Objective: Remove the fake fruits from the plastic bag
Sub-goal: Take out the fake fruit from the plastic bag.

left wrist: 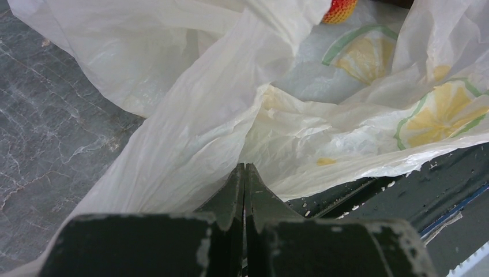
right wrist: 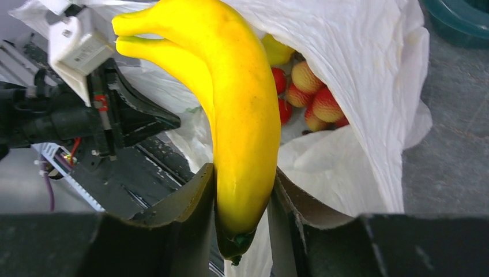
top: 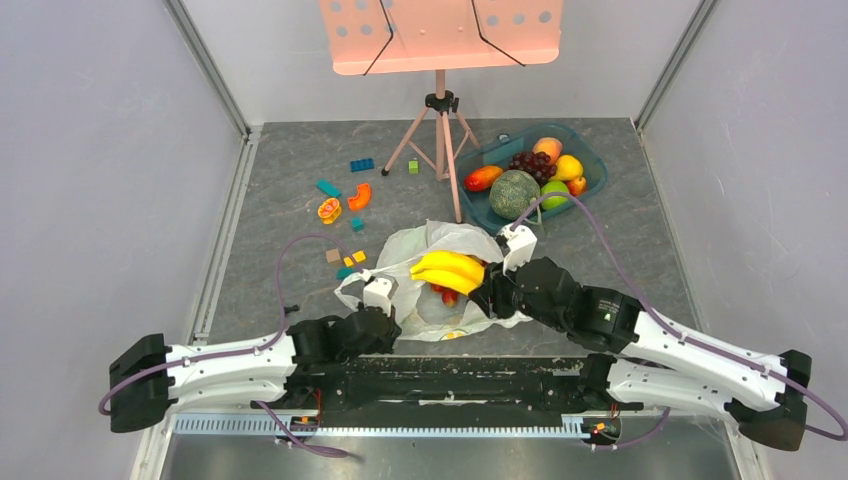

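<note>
The plastic bag (top: 425, 312) lies crumpled in front of the arm bases, its mouth toward the right. My right gripper (right wrist: 242, 179) is shut on the stem end of the yellow banana bunch (right wrist: 242, 104), which is raised above the bag's opening (top: 448, 270). A cluster of small red-pink balls (right wrist: 311, 92) still lies inside the bag (right wrist: 352, 63). My left gripper (left wrist: 245, 168) is shut on the near left edge of the bag (left wrist: 190, 115), with thin plastic bunched at its tips. One red-pink ball (left wrist: 340, 8) peeks out at the top of the left wrist view.
A teal tray (top: 480, 215) at the back right holds a netted melon (top: 514, 193), dark grapes and other fruits. A tripod stand (top: 440, 130) rises behind the bag. Small blocks (top: 361, 164) and orange slices (top: 329, 210) lie at the back left. A black rail (top: 450, 380) runs between the arm bases.
</note>
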### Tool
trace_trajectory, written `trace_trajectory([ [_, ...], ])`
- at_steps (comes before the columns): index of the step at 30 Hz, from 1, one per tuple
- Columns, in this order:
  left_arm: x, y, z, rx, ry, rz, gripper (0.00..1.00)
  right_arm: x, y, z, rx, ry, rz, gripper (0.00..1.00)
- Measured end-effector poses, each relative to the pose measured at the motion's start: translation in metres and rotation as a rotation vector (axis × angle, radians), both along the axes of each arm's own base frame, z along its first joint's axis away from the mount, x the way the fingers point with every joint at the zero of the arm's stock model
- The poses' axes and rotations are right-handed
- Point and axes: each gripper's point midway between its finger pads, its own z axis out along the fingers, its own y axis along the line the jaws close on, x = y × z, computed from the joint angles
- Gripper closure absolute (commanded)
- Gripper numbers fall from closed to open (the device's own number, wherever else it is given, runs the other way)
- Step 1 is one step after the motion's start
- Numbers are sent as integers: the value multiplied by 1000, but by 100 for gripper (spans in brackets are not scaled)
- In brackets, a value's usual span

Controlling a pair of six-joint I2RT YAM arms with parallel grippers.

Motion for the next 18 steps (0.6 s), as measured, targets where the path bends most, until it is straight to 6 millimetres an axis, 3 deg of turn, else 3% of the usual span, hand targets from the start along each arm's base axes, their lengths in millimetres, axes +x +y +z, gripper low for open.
trace_trajectory([
  [9, -1, 2, 0, 3, 2, 1, 98, 13, 16, 32, 100, -56, 17, 88],
  [18, -2, 4, 0, 5, 7, 6, 98, 48, 17, 49, 166, -99, -63, 89],
])
